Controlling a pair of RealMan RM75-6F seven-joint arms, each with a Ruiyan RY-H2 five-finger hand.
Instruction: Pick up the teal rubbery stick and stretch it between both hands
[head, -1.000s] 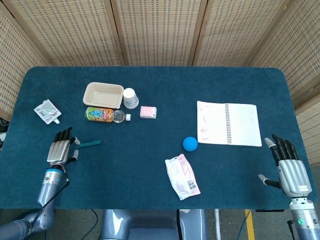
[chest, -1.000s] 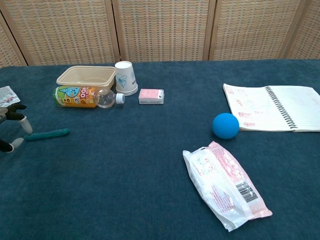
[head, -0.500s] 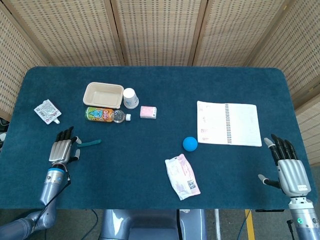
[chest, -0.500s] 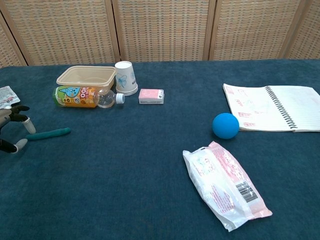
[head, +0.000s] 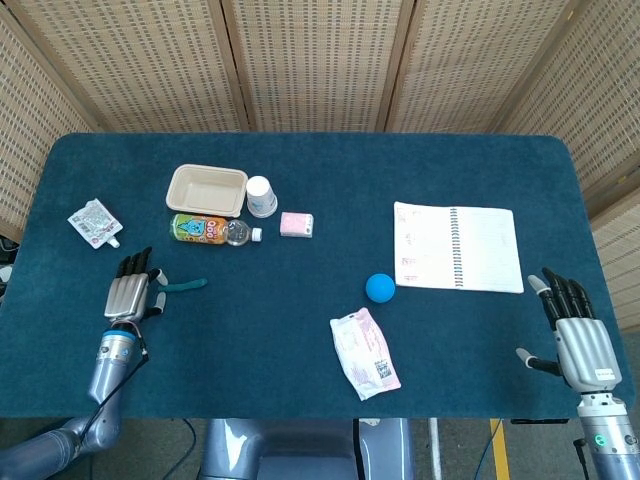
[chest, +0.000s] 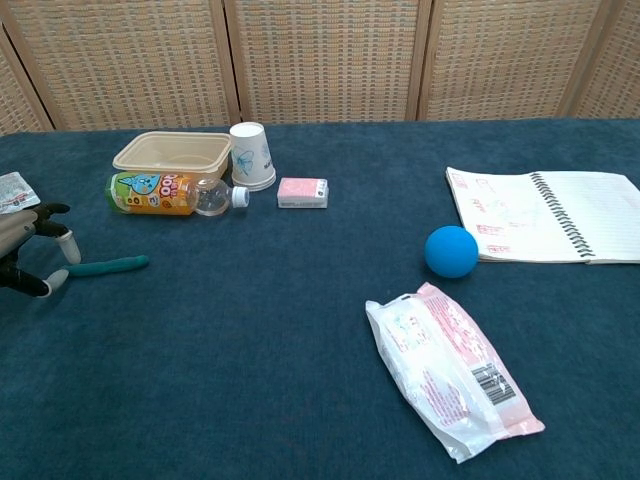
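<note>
Since a second ago the left hand (head: 131, 293) has edged rightward along the table (head: 300, 330), and the teal rubbery stick (head: 185, 286) has shifted slightly right with it. That hand hovers low near the table's front-left, fingers spread and pointing away from the robot; the stick lies flat just to its right, its near end at the fingertips (chest: 60, 275), but whether they pinch it cannot be told. The right hand (head: 577, 335) sits at the front-right edge, fingers apart and holding nothing, well apart from the stick.

Nearest the front centre lies a pink-and-white packet (head: 365, 353), with a blue ball (head: 379, 287) just beyond it. An open spiral notebook (head: 458, 247) lies further right. Beyond the stick, an orange drink bottle (head: 212, 230) lies on its side, a small pink box (head: 296, 224) to its right. Behind the bottle a beige tray (head: 206, 189) shows nothing inside, and a paper cup (head: 261, 196) stands just beside it, mouth down. A small sachet (head: 95, 222) lies at far left.
</note>
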